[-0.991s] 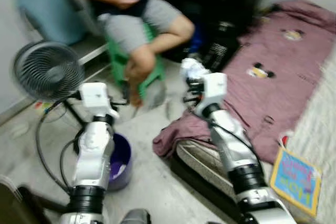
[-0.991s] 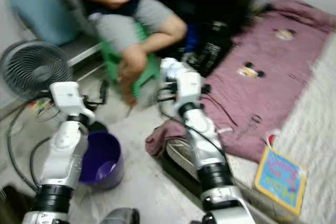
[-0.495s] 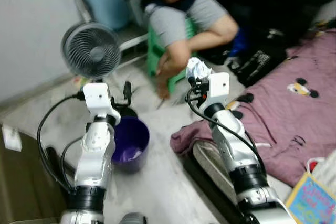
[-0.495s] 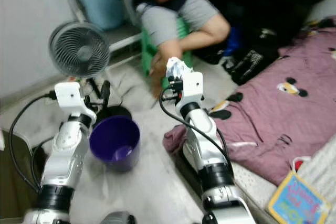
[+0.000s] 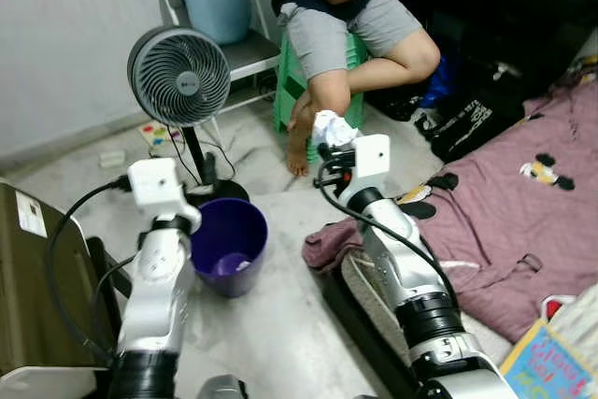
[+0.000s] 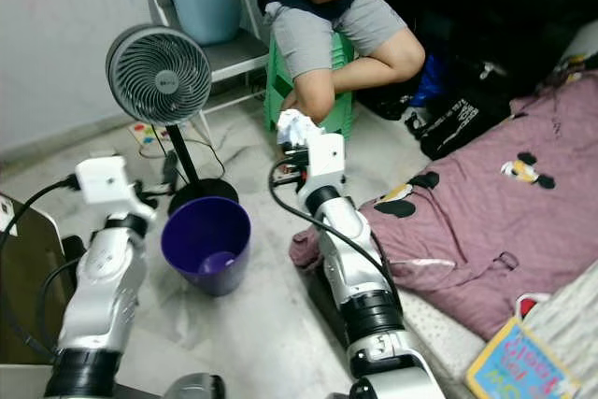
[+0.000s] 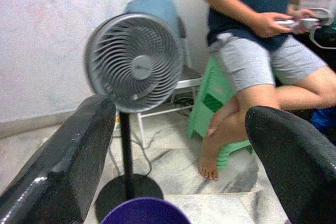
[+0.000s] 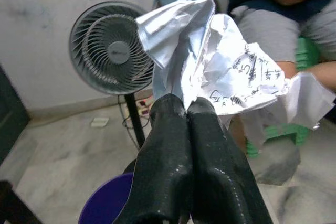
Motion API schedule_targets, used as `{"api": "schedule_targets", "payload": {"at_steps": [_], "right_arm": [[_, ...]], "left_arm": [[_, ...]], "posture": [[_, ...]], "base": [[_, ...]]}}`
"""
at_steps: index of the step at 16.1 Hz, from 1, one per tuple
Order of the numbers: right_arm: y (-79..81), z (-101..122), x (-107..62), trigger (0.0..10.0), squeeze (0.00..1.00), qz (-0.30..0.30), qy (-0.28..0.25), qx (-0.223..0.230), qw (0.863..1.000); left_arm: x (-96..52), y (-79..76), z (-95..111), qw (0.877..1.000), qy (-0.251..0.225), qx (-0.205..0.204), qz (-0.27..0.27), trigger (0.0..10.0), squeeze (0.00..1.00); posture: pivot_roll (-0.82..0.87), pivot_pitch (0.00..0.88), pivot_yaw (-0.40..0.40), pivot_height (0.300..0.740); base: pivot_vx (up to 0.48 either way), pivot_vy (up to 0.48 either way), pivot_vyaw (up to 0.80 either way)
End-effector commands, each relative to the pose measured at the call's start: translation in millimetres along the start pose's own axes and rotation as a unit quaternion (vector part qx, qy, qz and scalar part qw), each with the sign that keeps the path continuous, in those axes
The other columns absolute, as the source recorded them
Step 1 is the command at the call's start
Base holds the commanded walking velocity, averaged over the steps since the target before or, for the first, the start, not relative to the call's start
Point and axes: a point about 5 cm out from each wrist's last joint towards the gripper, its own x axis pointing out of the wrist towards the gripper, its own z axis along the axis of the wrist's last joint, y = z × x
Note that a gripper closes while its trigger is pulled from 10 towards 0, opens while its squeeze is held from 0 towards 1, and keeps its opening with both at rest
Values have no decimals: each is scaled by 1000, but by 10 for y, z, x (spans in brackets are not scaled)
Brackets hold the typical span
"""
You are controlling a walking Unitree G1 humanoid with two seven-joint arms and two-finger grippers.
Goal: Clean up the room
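Pale marble floor (image 5: pixel 271 324), white wall (image 5: pixel 65 35), grey standing fan (image 5: pixel 179 76), green stool (image 5: pixel 291 91), perhaps a mattress (image 5: pixel 374 296).

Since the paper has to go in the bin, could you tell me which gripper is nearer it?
Left. The left gripper is held open, well above and short of the bin; the right gripper, shut on the paper, is off to the bin's right.

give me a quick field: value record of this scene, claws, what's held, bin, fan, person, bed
right claw: shut on crumpled paper, raised over the floor between bin and bed
left claw: open, holding nothing, well above and short of the bin
bin: purple bin on the floor between the two arms, something pale at its bottom
fan: grey standing fan just behind the bin
person: person seated on a green stool, device in hands
bed: maroon blanket on the robot's right, colourful book at its near edge
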Motion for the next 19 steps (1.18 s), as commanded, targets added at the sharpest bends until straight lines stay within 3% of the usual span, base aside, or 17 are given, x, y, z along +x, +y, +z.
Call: {"api": "schedule_targets", "payload": {"at_steps": [1,4,6,8,16,19], "right_arm": [[61,-4,28,10000,0,15,7,1,1000],[189,-33,87,10000,0,45,17,2,999],[179,20,127,10000,0,41,9,1,999],[146,43,122,10000,0,35,3,0,999],[16,-33,3,10000,0,5,7,-5,1000],[34,-29,13,10000,0,8,6,-7,1000]], "left_arm": [[-9,30,46,1000,-6,6,10,10000,0],[-157,164,-22,999,3,6,48,10000,0],[-133,174,21,999,-3,5,52,10000,0],[-86,143,51,999,-6,4,45,10000,0],[-26,-24,-11,1000,11,2,1,10000,0],[-11,-25,12,1000,7,1,-1,10000,0]], "posture": [[14,0,-52,740],[59,0,-102,740],[56,0,-97,740],[38,0,-79,740],[-24,0,-31,740],[-18,0,-35,740]], "base": [[0,0,0],[0,0,0],[0,0,0],[0,0,0],[0,0,766],[0,0,0]]}}
